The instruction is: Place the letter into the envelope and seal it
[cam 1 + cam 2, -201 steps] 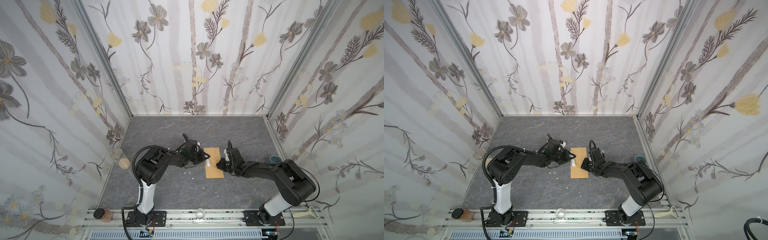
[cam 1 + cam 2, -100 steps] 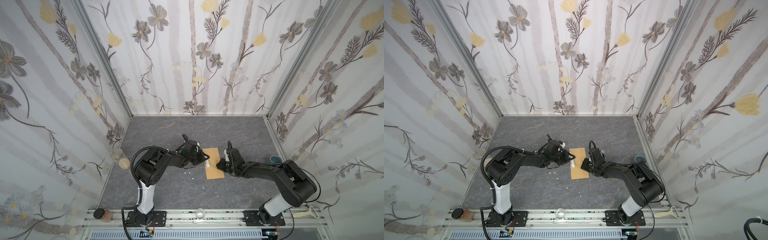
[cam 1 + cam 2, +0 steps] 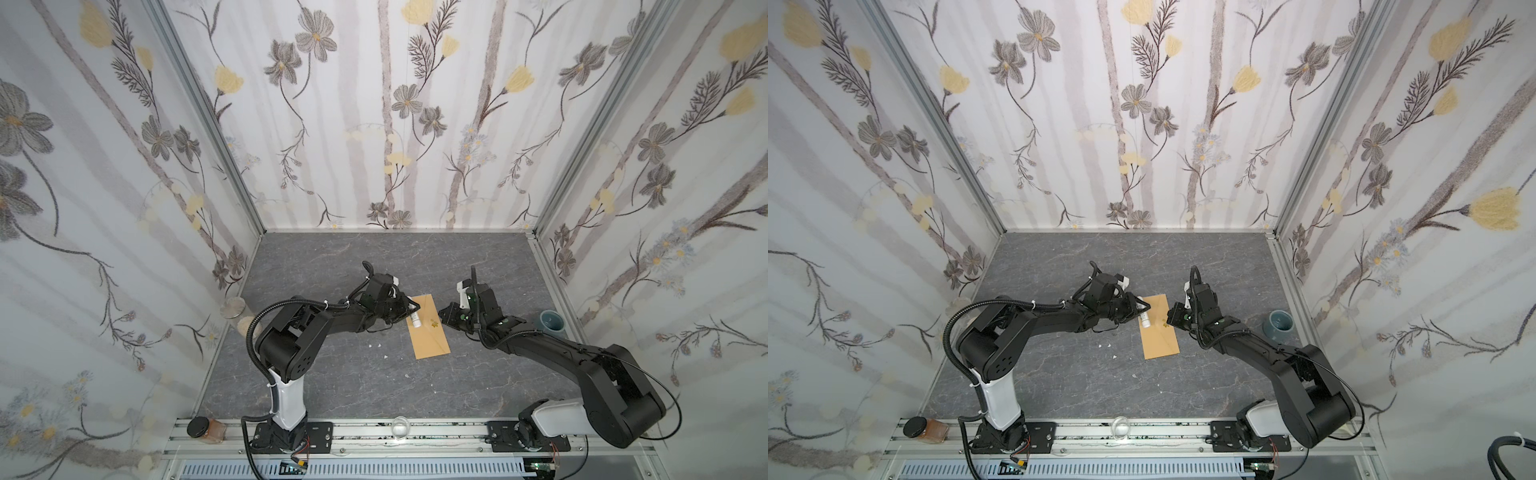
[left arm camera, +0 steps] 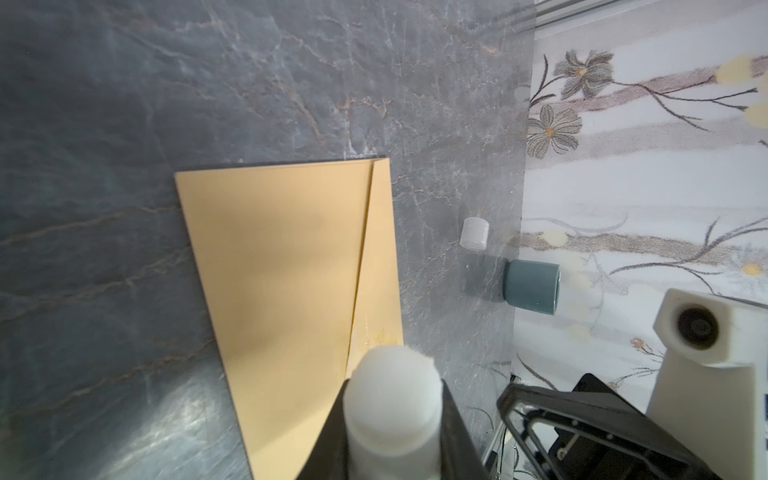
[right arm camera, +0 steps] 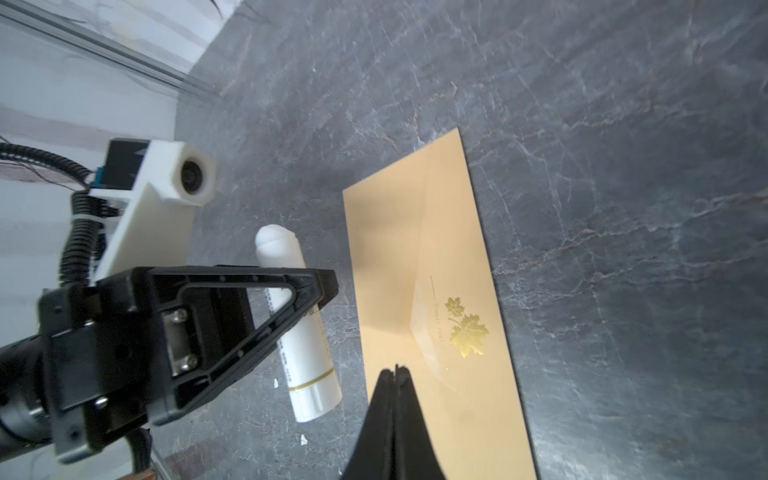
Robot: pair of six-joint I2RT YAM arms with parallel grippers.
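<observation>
Envelope point(image 3: 430, 334) lies flat mid-frame on the table point(image 3: 374, 386), flap point(image 4: 376, 266) folded down. Letter unseen, presumably inside. My left pincer point(image 3: 409, 311) clamps the uncapped glue stick point(image 3: 414, 321) at its left edge; right pincer point(image 3: 444, 316) closed, empty, at its right edge. Sealing probably unfinished.

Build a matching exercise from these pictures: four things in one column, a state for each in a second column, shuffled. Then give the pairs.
Things
1. envelope
2. glue stick
3. cup
4. right pincer

States
A. shut, holding nothing
B. blue-grey, standing upright, untouched
C. tan, lying flat
D. clamped in the left pincer, cap off

Pairs: 1-C, 2-D, 3-B, 4-A
</observation>
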